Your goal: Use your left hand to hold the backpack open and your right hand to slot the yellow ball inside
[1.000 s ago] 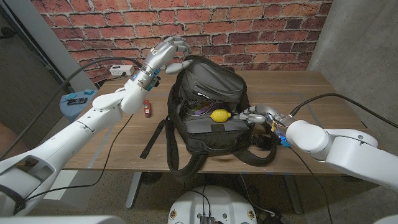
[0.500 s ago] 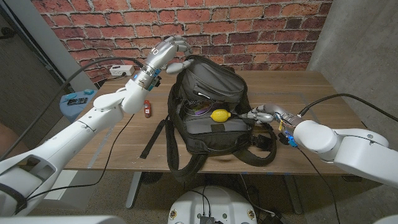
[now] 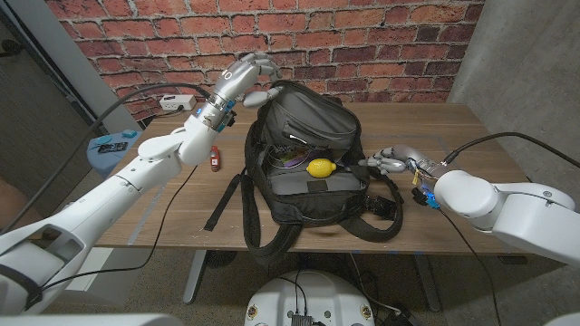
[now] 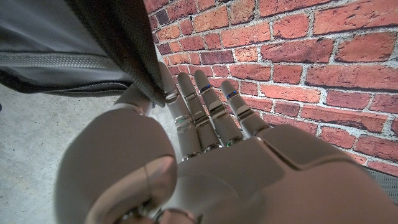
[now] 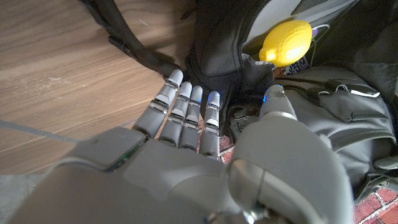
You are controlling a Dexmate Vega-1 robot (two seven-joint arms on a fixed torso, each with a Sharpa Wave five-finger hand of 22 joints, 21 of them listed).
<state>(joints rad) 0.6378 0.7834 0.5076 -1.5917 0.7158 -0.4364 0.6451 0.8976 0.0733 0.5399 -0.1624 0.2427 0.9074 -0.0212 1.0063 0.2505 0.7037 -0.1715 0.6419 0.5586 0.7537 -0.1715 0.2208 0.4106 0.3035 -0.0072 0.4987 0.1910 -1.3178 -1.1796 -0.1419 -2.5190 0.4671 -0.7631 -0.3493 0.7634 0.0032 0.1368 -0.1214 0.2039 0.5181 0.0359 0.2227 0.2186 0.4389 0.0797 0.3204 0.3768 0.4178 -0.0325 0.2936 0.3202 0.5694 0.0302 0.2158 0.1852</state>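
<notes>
Count of things on the desk

One black backpack with one yellow ball in its open compartment; two robot hands, the left hand at the bag's top and the right hand beside it. One small red bottle, one white power strip and one blue object lie at the desk's left side.
</notes>
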